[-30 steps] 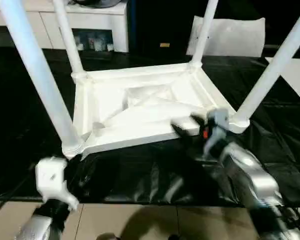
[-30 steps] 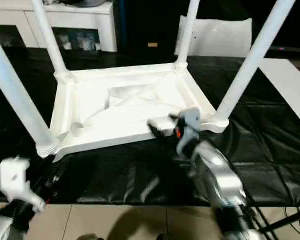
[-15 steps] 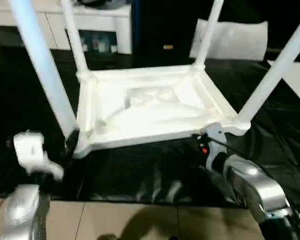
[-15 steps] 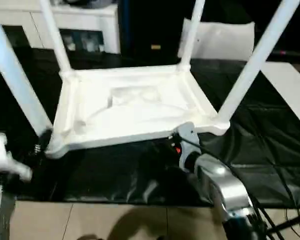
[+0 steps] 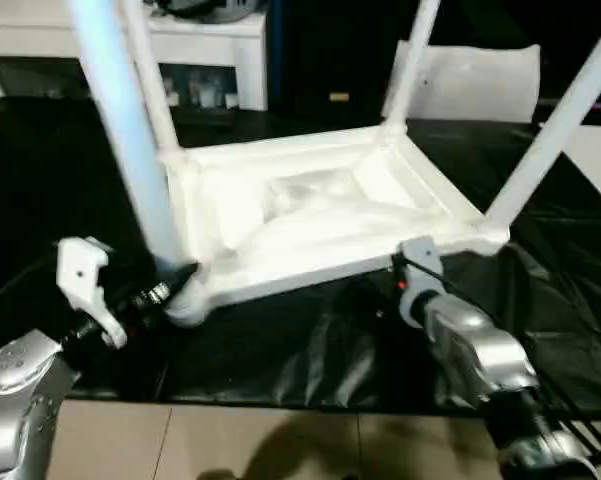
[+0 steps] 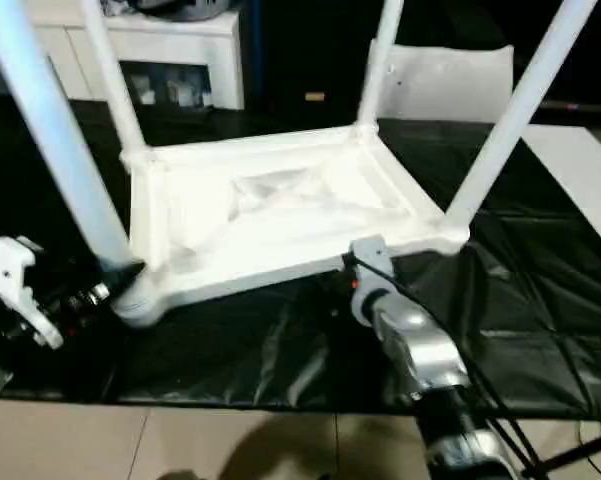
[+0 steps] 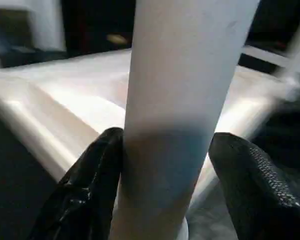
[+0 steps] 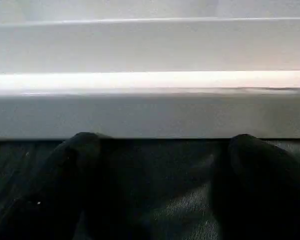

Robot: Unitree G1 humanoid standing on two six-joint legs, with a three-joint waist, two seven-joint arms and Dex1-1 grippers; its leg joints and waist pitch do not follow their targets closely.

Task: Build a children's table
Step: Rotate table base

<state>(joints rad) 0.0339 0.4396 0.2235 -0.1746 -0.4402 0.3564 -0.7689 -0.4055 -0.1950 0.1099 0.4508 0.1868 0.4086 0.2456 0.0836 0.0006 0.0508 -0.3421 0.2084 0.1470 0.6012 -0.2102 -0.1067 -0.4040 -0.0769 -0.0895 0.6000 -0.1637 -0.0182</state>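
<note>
Right between the pads of the left tool: one leg of the little white table, grabbed low down, just above its socket. Looks pinched from both sides, roughly half open with the leg filling the gap.

Straight ahead of both tools, sitting upside down on the black counter, all four legs up in the air.

Over at the right tool: spread fairly wide, nothing in it, tips parked right at the near rim of the top. Can't tell whether actually touching the rim or just shy of it.

Judging from that, pretty much built already. Probably down to seating this leg properly or flipping the whole thing over.

Stuff that could go sideways from here, imo:
- Dragging the whole table across the slick cover instead of seating anything, thanks to a sideways pull this low on the leg. Not much of a brace from an open right tool either.
- Slipping up along the leg with too light a squeeze. Smooth tapered tube, after all.
- Popping a half-seated leg out of the socket by levering on it.
- Tipping the lot toward the left tool, because of those tall legs.
- Snagging the rim on the wrinkled cover near the right tool.
</note>
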